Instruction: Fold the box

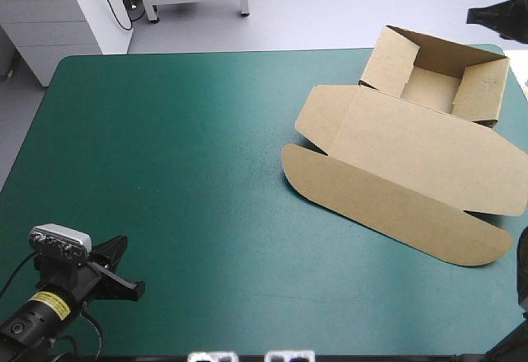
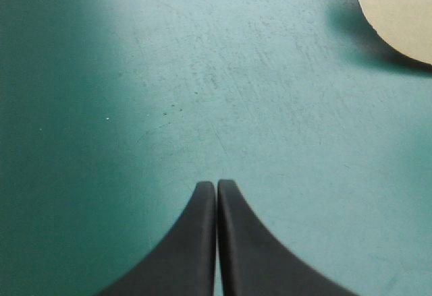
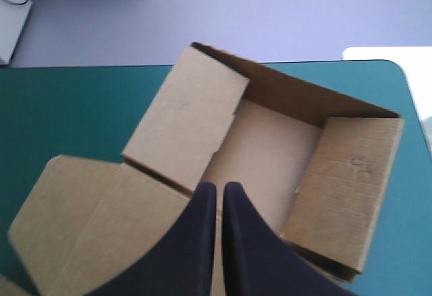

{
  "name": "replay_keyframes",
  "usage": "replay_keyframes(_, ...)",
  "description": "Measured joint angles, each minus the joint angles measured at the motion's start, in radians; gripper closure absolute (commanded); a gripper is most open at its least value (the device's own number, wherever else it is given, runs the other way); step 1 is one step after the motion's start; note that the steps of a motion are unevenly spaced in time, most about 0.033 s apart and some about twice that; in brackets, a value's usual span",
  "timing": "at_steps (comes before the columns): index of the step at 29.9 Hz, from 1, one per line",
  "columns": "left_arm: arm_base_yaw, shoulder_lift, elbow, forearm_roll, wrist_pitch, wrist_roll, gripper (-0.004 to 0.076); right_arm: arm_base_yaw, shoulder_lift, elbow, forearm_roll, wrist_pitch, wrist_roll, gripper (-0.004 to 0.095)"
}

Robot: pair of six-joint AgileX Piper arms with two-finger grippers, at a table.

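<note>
Nearest, at the counter's (image 1: pixel 165 148) near left corner, the left claw (image 2: pixel 216 185) is clenched on nothing, its black fingers (image 2: pixel 189 249) meeting in a point over bare teal-green cover. A rounded flap (image 2: pixel 398 19) of board shows well ahead of it, off to one side. Farther right, the brown box (image 1: pixel 412 143) lies on the counter's far right part: an open tray (image 1: pixel 433 86) with walls raised, its lid spread flat toward the near edge. Over where lid meets tray, the right claw (image 3: pixel 219 187) is clenched too, empty.
</note>
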Motion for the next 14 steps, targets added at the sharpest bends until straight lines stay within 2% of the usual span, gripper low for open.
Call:
replay_keyframes(9, 0.0, 0.0, 0.0, 0.002, 0.006, 0.0, 0.0732, 0.166, -0.233, 0.424, 0.021, -0.007, -0.079, 0.0913)
replay_keyframes(14, 0.0, 0.0, 0.0, 0.002, 0.006, 0.0, 0.0732, 0.192, -0.394, 0.677, 0.022, -0.097, -0.1, 0.0913)
